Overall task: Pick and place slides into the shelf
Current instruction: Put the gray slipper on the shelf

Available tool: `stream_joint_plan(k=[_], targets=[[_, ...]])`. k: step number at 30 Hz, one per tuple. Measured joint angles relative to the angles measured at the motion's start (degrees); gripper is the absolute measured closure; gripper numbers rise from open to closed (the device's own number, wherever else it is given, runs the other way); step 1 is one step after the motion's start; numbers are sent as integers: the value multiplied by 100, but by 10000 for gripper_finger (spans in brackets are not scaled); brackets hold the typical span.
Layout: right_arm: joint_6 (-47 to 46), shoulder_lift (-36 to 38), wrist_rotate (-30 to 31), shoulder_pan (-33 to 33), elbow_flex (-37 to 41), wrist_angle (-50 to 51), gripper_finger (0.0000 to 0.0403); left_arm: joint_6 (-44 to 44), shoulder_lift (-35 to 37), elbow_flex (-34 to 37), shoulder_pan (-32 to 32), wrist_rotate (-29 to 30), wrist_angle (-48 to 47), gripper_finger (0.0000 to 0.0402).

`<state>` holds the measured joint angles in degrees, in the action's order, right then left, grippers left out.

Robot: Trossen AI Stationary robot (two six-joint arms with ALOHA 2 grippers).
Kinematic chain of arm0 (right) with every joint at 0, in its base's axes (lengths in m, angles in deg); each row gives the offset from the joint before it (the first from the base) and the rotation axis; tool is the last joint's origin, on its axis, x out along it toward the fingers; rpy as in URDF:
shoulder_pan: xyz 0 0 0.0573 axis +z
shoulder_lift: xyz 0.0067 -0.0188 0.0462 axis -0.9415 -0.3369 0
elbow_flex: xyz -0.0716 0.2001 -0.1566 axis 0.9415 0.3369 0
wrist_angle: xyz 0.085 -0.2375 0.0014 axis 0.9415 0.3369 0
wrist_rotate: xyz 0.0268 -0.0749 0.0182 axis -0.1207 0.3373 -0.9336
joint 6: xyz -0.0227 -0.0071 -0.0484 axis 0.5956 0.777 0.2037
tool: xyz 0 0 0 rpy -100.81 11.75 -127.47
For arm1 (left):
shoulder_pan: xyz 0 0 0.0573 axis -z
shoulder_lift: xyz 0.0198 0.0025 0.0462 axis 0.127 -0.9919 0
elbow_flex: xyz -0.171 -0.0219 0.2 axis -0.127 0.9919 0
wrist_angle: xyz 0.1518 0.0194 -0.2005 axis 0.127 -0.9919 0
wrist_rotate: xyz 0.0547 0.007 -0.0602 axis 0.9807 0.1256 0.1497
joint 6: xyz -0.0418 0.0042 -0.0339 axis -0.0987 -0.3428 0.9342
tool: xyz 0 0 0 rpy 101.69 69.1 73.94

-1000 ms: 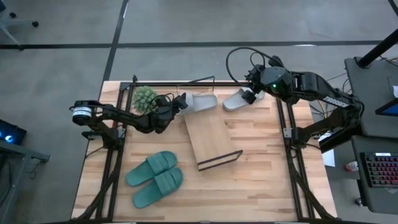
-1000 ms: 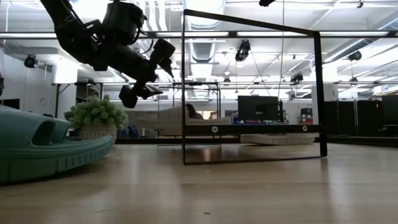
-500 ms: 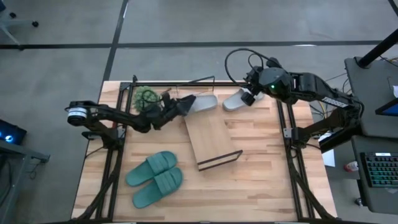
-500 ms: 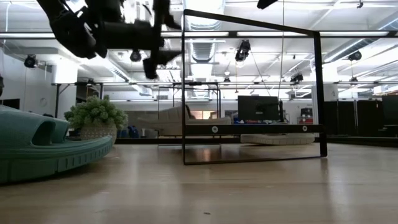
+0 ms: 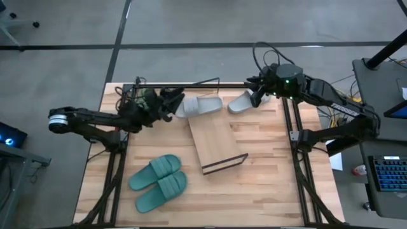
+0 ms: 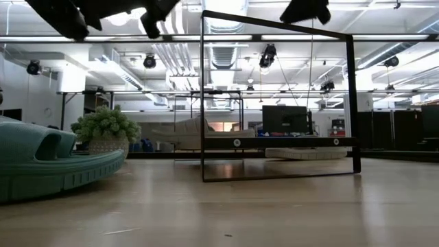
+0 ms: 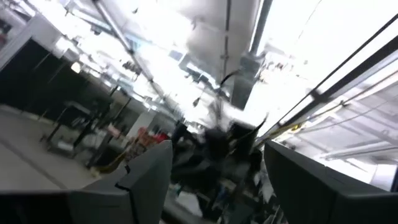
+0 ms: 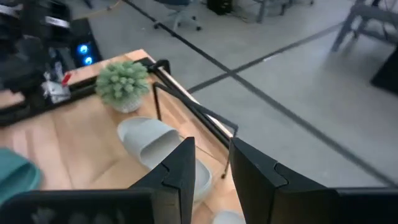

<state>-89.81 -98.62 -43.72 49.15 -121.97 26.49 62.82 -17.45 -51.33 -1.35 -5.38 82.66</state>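
High view, left to right. We find the left claw point(image 5: 170, 100) upper left of centre, over the small fuzzy green plant point(image 5: 145, 99), fingers spread wide, nothing held. Teal green rubber slides point(image 5: 158, 182) lie paired at lower left on the wooden bench point(image 5: 267, 165). One light grey rubber slide point(image 5: 198, 105) sits just beside the left claw. The light-wood shelf board point(image 5: 216, 142) lies centre. The second grey slide point(image 5: 240, 102) lies upper right beside the right claw point(image 5: 257, 97), fingers narrowly parted, empty.

The left wrist view is smeared with blur past the left gripper point(image 7: 214, 180). In the low view, the teal slide point(image 6: 48, 168) is cut by the edge. The left arm hides most of the plant point(image 5: 145, 100), perhaps.
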Motion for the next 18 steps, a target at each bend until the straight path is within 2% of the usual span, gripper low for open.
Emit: stream_joint_plan(k=[8, 18], targets=[[-753, 239, 38, -364, 971, -178, 312, -26, 631, 2, -42, 4, -905, 167], [-1512, 53, 40, -475, 1766, -193, 313, -166, 878, 4, -74, 0, -1179, 255]])
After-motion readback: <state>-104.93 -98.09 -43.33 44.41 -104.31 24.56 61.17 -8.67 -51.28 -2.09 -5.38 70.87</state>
